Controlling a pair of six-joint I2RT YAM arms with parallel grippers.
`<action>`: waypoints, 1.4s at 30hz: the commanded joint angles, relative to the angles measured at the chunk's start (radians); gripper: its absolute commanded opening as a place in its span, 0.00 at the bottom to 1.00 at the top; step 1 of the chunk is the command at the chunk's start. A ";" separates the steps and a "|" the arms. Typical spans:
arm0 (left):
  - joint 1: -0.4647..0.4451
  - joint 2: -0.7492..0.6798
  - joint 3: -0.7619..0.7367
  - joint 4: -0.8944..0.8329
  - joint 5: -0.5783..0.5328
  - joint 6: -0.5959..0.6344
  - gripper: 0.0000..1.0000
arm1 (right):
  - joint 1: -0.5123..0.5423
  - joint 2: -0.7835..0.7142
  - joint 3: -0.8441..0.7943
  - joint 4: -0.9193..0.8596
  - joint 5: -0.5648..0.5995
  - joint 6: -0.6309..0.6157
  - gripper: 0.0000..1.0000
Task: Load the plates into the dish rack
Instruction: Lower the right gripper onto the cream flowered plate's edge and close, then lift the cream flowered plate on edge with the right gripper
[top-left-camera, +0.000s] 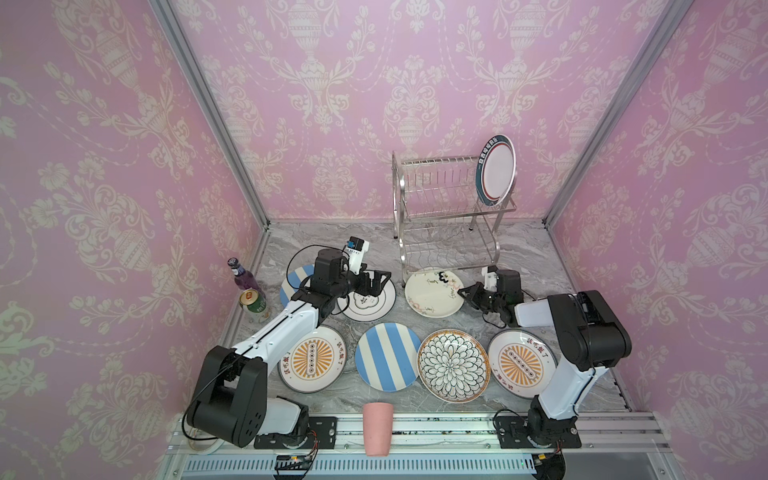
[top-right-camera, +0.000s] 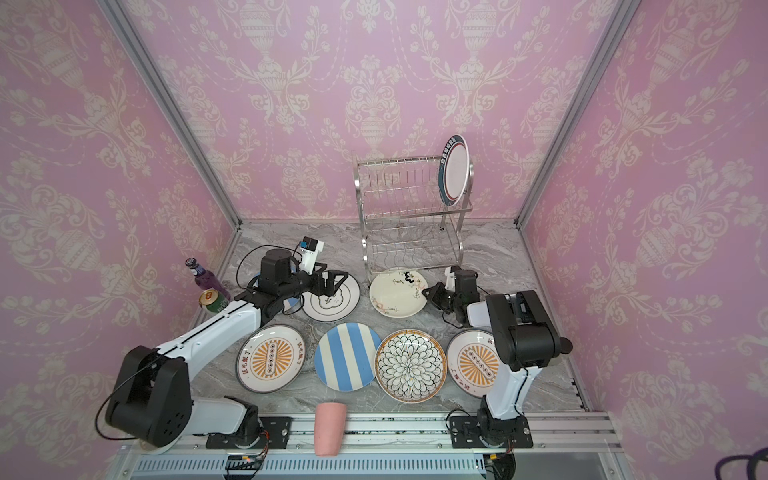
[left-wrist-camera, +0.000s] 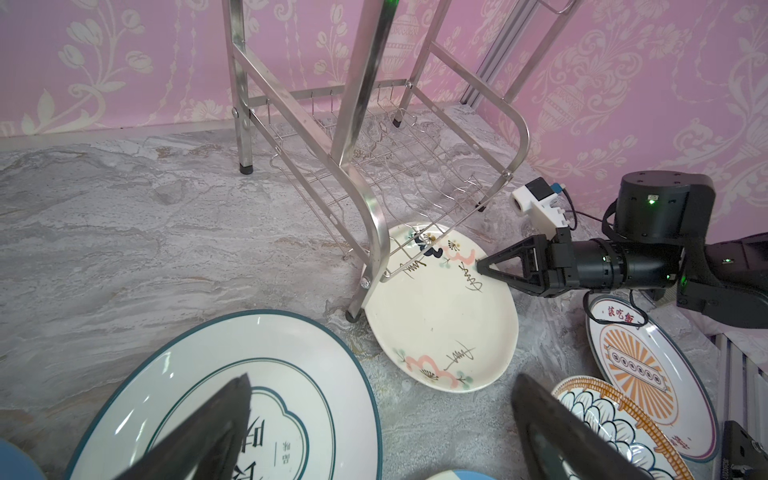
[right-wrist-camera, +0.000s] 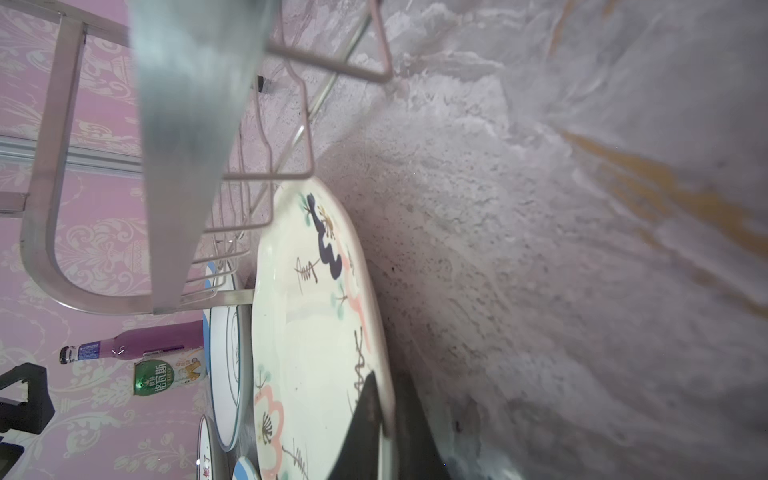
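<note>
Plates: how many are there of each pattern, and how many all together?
Blue-and-white striped plates: 2
Orange sunburst plates: 2
Black-and-white petal plate: 1
Black-ringed plate: 1
Cream floral plate: 1
Navy-rimmed plate: 1
Total: 8 plates

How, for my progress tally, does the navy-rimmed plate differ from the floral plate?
The navy-rimmed plate stands on edge in the rack's top tier; the floral plate lies on the table at the rack's foot. No gripper touches the navy-rimmed plate; the right gripper is shut on the floral plate's rim. The navy-rimmed plate is white with a dark band; the floral plate is cream with pink blossoms. Both are round.
</note>
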 joint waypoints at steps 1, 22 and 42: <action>0.005 -0.022 -0.010 0.012 0.002 0.012 0.99 | 0.006 -0.027 0.006 -0.143 0.044 -0.049 0.00; 0.006 0.053 0.055 0.131 0.042 0.002 0.99 | -0.084 -0.507 0.023 -0.705 0.155 -0.177 0.00; 0.004 0.176 0.187 0.182 0.110 -0.005 0.99 | -0.093 -0.826 0.359 -1.324 0.169 -0.486 0.00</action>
